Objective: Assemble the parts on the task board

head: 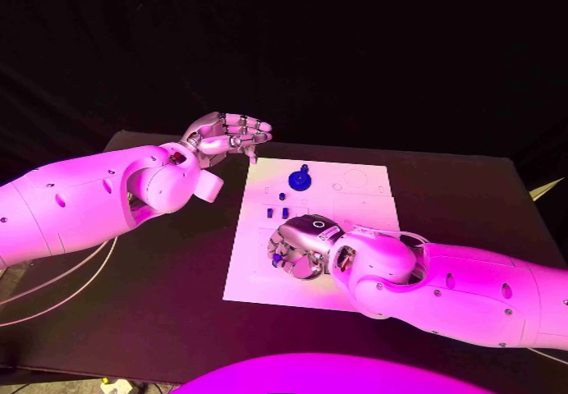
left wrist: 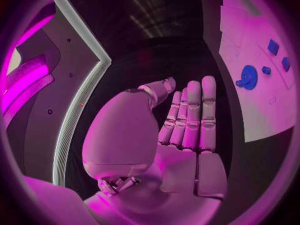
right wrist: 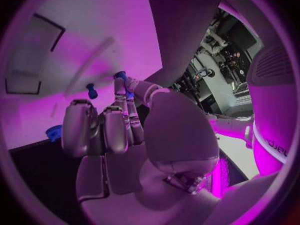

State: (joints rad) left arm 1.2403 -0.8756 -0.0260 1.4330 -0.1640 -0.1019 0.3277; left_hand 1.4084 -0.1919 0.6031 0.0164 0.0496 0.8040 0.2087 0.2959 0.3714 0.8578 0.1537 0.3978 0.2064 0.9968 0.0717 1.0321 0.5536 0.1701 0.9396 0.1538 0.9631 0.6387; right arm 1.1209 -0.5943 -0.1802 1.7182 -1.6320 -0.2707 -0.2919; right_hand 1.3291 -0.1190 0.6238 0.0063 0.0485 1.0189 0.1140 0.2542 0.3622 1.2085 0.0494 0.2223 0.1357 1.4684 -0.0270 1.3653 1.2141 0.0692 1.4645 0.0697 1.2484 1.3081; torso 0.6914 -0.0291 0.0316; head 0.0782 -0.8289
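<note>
the task looked only partly done. the blue gear [head: 300,178] and small blue parts [head: 281,196] lay loose on the white board [head: 355,197]. the right hand [head: 300,246], over the board's near half, pinched a blue part [right wrist: 127,92]. the left hand [head: 225,134] hovered off the board's far corner, fingers together, holding nothing.

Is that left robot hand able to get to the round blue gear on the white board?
Probably yes: the left robot hand hovers off the task board, holding nothing, with nothing between it and the gear.

Left hand [head: 227,133] raised, fingers straight and together; right hand [head: 300,246] curled, palm down.
</note>
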